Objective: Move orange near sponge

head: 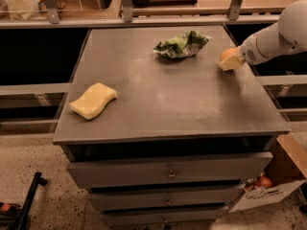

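So the gripper (pixel 231 62) is in the upper right of the frame, right up against the orange (pixel 227 54), which is by the right edge of the grey cabinet top (pixel 182 104). The claw is partly open and closing, honestly can't tell whether it's got hold of the fruit. The sponge (pixel 93 100) is way over at the left, green bag (pixel 181 44) up top near the middle
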Controlling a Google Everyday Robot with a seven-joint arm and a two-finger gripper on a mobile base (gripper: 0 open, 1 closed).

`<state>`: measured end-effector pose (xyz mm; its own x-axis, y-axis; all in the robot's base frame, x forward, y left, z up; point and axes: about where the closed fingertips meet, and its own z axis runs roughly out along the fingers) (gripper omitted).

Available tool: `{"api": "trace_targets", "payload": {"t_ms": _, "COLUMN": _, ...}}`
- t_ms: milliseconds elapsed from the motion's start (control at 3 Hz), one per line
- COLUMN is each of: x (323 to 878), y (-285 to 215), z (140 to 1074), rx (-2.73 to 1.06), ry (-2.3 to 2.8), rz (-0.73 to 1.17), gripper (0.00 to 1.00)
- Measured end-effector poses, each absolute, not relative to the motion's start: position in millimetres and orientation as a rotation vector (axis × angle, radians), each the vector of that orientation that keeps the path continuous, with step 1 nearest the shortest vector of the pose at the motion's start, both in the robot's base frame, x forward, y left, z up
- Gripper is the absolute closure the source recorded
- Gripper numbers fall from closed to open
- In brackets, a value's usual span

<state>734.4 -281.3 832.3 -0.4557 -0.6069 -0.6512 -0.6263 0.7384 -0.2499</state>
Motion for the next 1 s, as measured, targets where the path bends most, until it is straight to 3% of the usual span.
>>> {"api": "trace_targets", "payload": {"t_ms": 667, "x": 713, "y": -270, "z": 874, "rx": -0.924, "ry": 2.144, "rz": 0.216, "gripper": 1.00}}
{"api": "trace_targets", "payload": {"t_ms": 1000, "x": 698, "y": -255, "z": 903, "rx": -0.949, "ry": 2.083, "rz": 0.300, "gripper": 1.00}}
